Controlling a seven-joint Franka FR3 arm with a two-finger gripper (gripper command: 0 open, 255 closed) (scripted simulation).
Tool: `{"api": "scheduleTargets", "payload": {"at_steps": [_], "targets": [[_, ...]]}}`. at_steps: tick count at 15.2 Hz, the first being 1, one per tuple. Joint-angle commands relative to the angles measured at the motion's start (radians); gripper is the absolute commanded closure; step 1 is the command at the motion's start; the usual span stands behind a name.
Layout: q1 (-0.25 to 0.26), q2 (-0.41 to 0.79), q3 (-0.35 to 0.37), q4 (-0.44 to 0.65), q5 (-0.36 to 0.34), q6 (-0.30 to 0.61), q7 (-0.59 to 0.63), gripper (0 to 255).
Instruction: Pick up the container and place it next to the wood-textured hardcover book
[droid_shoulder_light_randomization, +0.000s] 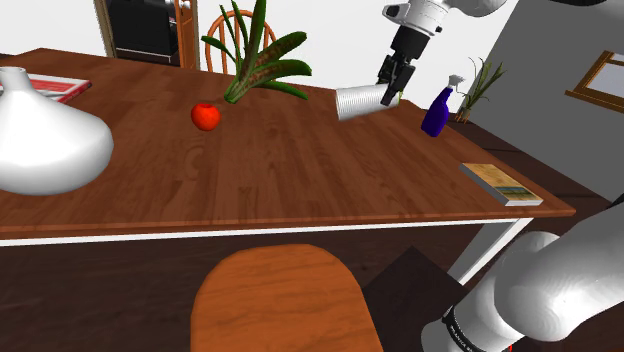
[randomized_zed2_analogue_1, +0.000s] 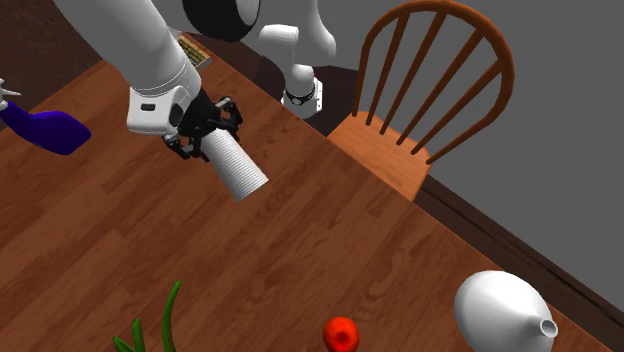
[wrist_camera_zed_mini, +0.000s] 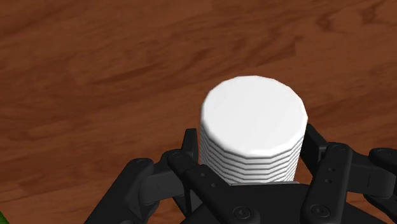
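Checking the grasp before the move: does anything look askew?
Yes: the white ribbed container sticks out sideways from the gripper, clasped at one end rather than held upright. Nothing else looks odd.

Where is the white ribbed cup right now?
The white cup is at the shoulder view's upper right, clasped sideways between the black fingers over the table, between the green plant and the blue spray bottle.

The wooden table (droid_shoulder_light_randomization: 300, 175) carries a white vase (droid_shoulder_light_randomization: 40, 140), red fruit (droid_shoulder_light_randomization: 205, 116), leafy plant (droid_shoulder_light_randomization: 262, 62), blue spray bottle (droid_shoulder_light_randomization: 436, 112) and hardcover book (droid_shoulder_light_randomization: 501, 184).
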Motion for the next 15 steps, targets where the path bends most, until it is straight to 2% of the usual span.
{"api": "scheduleTargets", "payload": {"at_steps": [1, 8, 15], "targets": [[-0.018, 0.001, -0.035, 0.005, -0.007, -0.01, -0.053, 255], [-0.078, 0.056, -0.156, 0.075, -0.017, -0.046, -0.232, 255], [-0.143, 0.172, -0.282, 0.208, 0.007, -0.092, -0.422, 255]]}}
